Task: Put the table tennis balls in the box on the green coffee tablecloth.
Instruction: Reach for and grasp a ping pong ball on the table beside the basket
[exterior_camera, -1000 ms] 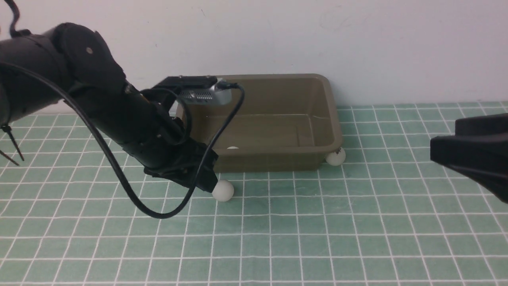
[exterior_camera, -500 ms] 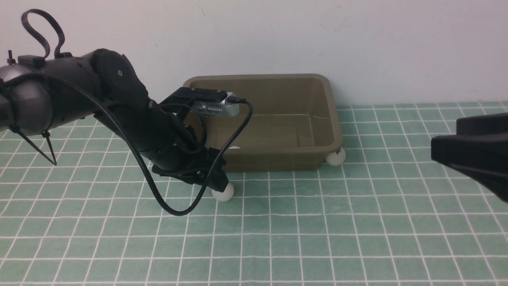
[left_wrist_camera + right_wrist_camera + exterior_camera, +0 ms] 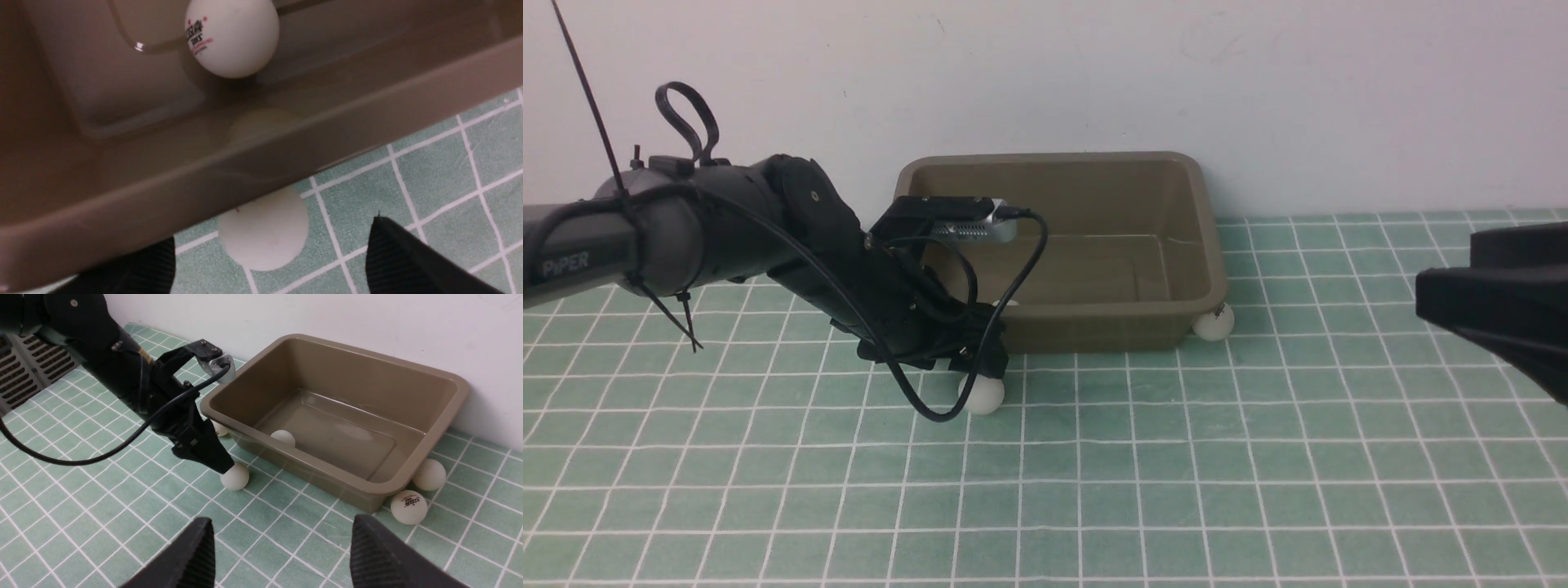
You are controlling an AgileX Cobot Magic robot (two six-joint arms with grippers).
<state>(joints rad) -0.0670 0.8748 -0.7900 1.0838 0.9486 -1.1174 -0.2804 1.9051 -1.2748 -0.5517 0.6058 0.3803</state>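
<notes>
The olive-brown box (image 3: 1054, 157) stands on the green coffee tablecloth (image 3: 1176, 490) by the back wall. One table tennis ball (image 3: 983, 395) lies on the cloth just in front of the box's front left corner. My left gripper (image 3: 983, 369) hangs open right over it; in the left wrist view this ball (image 3: 263, 234) sits between the spread fingers (image 3: 408, 261), partly under the box rim (image 3: 286, 134). Another ball (image 3: 233, 36) rests inside the box. Two balls (image 3: 429, 474) (image 3: 408, 506) lie at the box's right front corner. My right gripper (image 3: 282, 539) is open and empty, off to the right.
A further ball (image 3: 220, 428) lies against the box's left side, behind my left arm. The white wall (image 3: 1258, 82) runs close behind the box. A grey ribbed panel (image 3: 24, 375) stands at the cloth's far left.
My left arm has sunk lower and shifted right toward the ball by the box. Its jaws have opened. The right gripper and the balls have stayed put.
</notes>
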